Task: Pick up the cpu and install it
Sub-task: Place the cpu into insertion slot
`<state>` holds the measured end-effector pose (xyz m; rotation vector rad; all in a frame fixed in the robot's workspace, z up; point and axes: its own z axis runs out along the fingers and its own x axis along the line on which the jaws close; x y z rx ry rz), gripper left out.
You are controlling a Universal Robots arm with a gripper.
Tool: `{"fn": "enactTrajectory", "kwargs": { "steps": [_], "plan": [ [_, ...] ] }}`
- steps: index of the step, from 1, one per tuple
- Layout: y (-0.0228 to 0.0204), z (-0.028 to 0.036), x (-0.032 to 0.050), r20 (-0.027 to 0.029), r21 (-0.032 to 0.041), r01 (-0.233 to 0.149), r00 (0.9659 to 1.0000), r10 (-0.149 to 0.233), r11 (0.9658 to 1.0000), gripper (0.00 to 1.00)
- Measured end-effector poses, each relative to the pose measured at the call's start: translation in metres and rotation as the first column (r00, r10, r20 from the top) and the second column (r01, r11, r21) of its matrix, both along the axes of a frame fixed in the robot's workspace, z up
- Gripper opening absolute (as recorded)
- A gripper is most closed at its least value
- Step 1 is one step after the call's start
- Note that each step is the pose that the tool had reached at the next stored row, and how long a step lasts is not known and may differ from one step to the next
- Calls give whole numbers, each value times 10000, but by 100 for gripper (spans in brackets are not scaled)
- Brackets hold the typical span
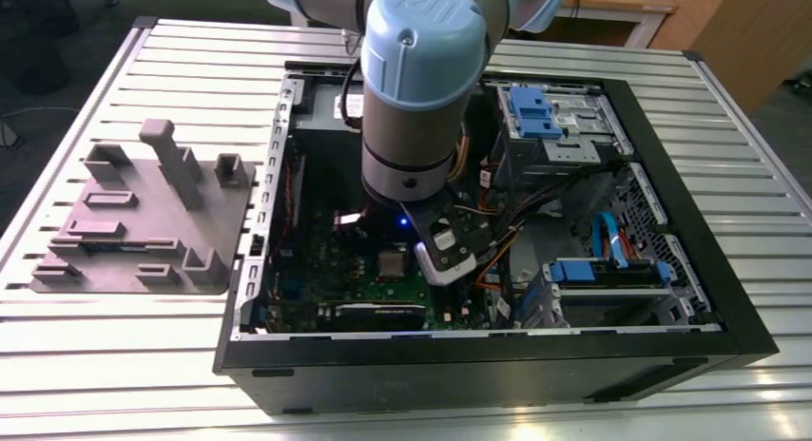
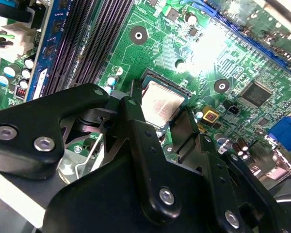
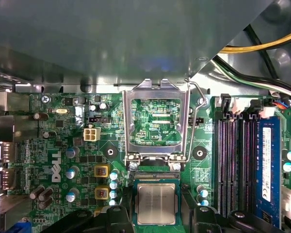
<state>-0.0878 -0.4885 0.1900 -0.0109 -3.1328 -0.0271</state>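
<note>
Open case [image 1: 508, 370], green board [image 3: 116, 141], socket frame [image 3: 157, 91] flipped up, cpu [image 3: 156, 204] held flat just above socket, metal top up, near-square, edges parallel to memory slots [image 3: 233, 160], gripper [image 2: 161, 103] straddling it, fingers [image 2: 135, 104] apart, against its sides.

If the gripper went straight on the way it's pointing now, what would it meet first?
Most likely the socket on the green board, just under the held cpu.
</note>
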Motion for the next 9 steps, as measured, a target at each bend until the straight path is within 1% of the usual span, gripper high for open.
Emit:
{"fn": "enactTrajectory", "kwargs": {
  "steps": [3,4,9],
  "plan": [
    [0,-1,0,1,0,-1,10000,1,10000,49],
    [0,-1,-1,0,0,0,10000,0,10000,55],
    [0,2,0,1,2,0,10000,0,10000,55]
  ]
}}
